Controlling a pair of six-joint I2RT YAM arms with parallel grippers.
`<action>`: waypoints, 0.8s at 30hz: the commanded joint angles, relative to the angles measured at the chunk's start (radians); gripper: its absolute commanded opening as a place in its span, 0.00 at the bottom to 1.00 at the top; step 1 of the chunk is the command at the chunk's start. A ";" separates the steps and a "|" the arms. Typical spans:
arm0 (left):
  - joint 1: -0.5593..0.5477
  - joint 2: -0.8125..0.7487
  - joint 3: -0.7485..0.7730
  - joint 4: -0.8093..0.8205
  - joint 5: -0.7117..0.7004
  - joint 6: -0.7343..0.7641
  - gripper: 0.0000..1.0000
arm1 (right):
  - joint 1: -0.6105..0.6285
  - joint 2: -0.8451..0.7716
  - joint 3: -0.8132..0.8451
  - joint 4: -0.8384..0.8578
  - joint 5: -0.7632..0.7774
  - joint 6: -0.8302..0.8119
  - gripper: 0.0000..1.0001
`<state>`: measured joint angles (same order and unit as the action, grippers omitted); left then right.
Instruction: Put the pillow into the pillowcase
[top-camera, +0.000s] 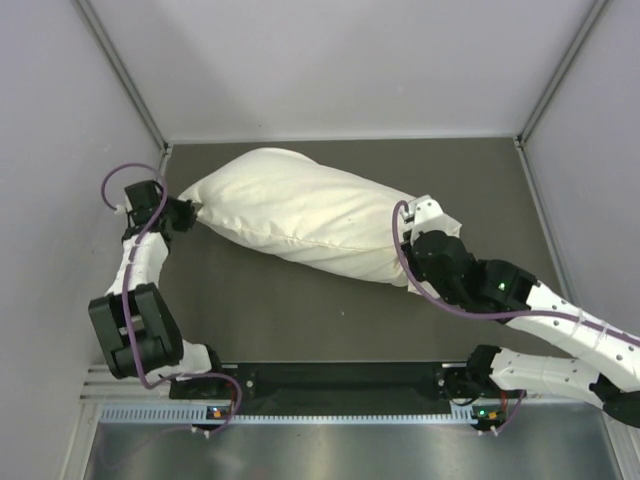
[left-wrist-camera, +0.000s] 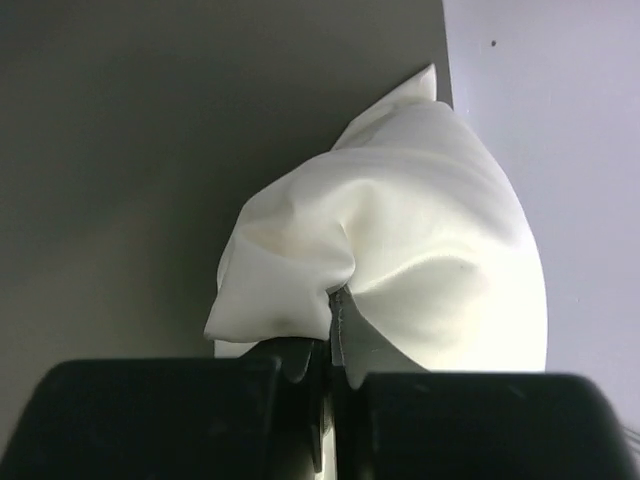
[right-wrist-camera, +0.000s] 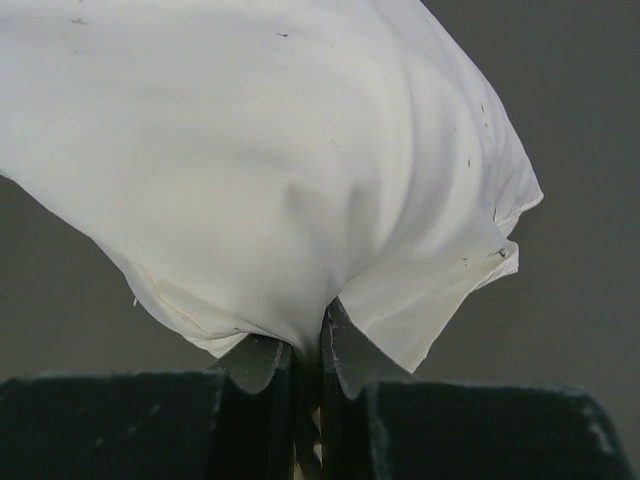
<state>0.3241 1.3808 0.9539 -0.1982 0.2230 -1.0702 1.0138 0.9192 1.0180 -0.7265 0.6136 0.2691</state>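
Left gripper (left-wrist-camera: 335, 350) pinched on limp cream fabric pillowcase (top-camera: 300, 215) end, right gripper (right-wrist-camera: 305, 355) pinched on opposite end; stuffed case stretched diagonally mid-table, probably to settle the pillow inside.

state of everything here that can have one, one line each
pillowcase: stuffed and plump, held diagonally above the table, pinched at both ends
pillow: not visible on its own, apparently inside the pillowcase
left end effector: shut on the pillowcase's left end
right end effector: shut on the pillowcase's right end
table: dark surface, beneath the filled pillowcase
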 joint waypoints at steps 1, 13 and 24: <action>-0.037 0.064 -0.020 0.246 0.052 -0.111 0.00 | -0.029 -0.002 0.083 0.078 -0.028 0.019 0.00; -0.049 -0.611 0.275 -0.288 -0.435 0.159 0.00 | -0.029 -0.178 0.299 -0.118 -0.204 0.051 0.00; -0.054 -0.247 0.450 -0.423 -0.295 0.112 0.00 | -0.450 0.326 0.792 -0.324 -0.391 -0.156 0.00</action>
<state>0.2699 0.9760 1.4899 -0.6014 -0.1230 -0.9432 0.7265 1.1210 1.7885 -1.0664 0.3428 0.2111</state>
